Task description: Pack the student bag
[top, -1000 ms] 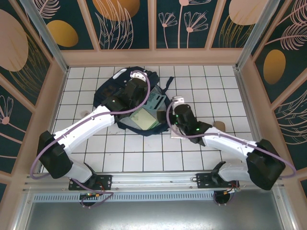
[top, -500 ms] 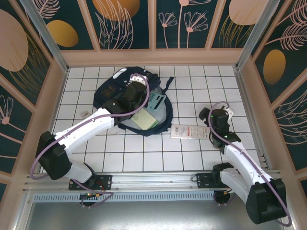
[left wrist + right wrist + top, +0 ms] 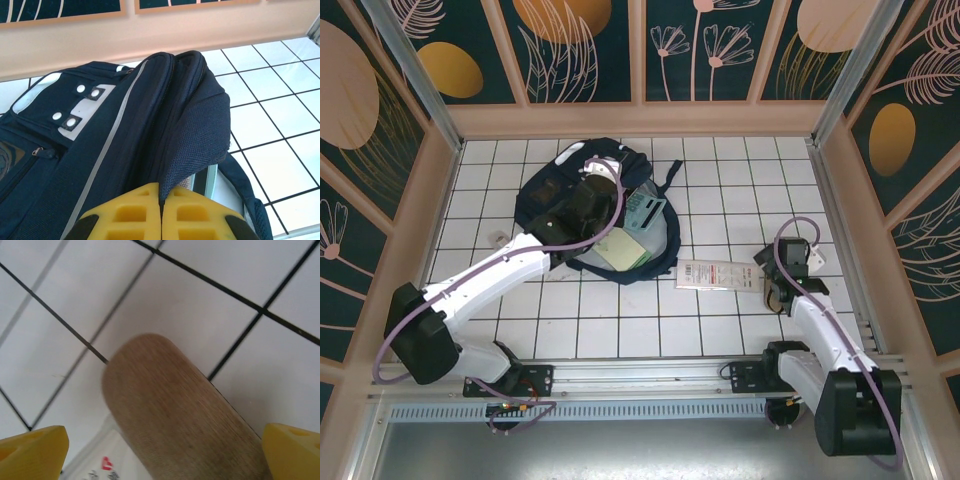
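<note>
Top: student bag lies open, far-left of centre on the table, left arm over it. White packet lies just right of it.
Left wrist: left pincer clenched on the bag's navy rim fabric.
Right wrist: right pincer released, straddling a rounded wooden piece.

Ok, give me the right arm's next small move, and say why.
Probably lower the right gripper and close it on the wooden piece. Its jaws stand wide open with that rounded wooden end lying on the tile between them. The left gripper pinches the student bag at its rim, so the bag looks ready to receive it.
</note>
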`<state>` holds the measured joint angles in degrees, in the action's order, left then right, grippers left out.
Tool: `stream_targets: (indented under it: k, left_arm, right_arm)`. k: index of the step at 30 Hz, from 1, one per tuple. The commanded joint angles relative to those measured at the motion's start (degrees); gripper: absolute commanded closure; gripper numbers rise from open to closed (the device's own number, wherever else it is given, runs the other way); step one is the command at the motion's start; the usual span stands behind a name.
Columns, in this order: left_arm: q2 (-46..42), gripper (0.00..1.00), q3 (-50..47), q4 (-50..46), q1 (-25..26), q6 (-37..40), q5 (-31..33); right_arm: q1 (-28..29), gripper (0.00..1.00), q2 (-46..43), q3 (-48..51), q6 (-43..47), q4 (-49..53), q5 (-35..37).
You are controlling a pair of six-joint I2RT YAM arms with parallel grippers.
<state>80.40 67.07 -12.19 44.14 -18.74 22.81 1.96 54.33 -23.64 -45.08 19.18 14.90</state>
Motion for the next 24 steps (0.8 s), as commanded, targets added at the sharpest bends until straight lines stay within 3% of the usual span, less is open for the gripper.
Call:
stream_targets:
  k: [1,8,19,24]
  left_arm:
    - [-3.2,0.98,-0.2,4.4,-0.4,-1.1,0.2]
    - [-2.1,0.97,-0.2,4.6,-0.4,-1.1,-0.6]
    - [-2.6,0.95,-0.2,4.5,-0.4,-1.3,-1.2]
    - [-2.4,0.95,-0.1,4.4,-0.4,-1.5,-1.5]
  right_arm:
    - [-0.4,0.01,2.2,-1.2,0.4,2.6,-1.8]
    - [-0.2,0.03,5.0,-0.7,5.4,-2.2,-8.7]
    - [-0.2,0.19,2.9,0.9,5.1,-1.8,-6.1]
    - [-0.3,0.15,4.2,1.5,5.9,-3.1,-7.1]
